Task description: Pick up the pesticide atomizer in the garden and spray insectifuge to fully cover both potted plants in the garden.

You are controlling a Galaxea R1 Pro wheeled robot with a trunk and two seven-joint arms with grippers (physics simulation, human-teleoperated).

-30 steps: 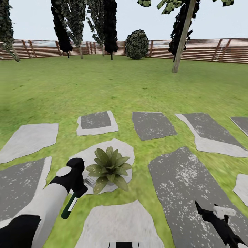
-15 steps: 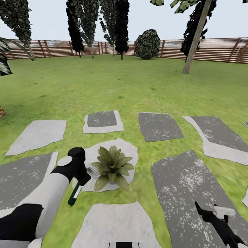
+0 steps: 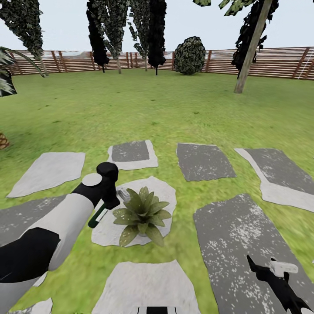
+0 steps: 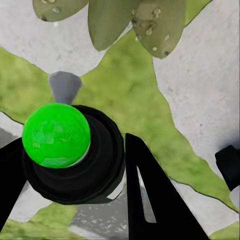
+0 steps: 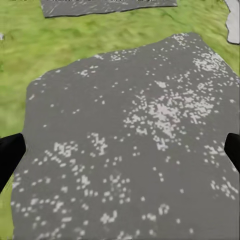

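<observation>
A: Left of the potted plant (image 3: 140,214), left tool (image 3: 114,197) pinching the pesticide atomizer (image 3: 99,214)?
B: Yes, over the pale stepping stone (image 3: 163,192). Right tool (image 3: 279,274) low right, fingers spread wide.

Green lawn (image 3: 131,109) with flat stepping stones (image 3: 205,160); potted plant (image 3: 141,213) on one.
</observation>
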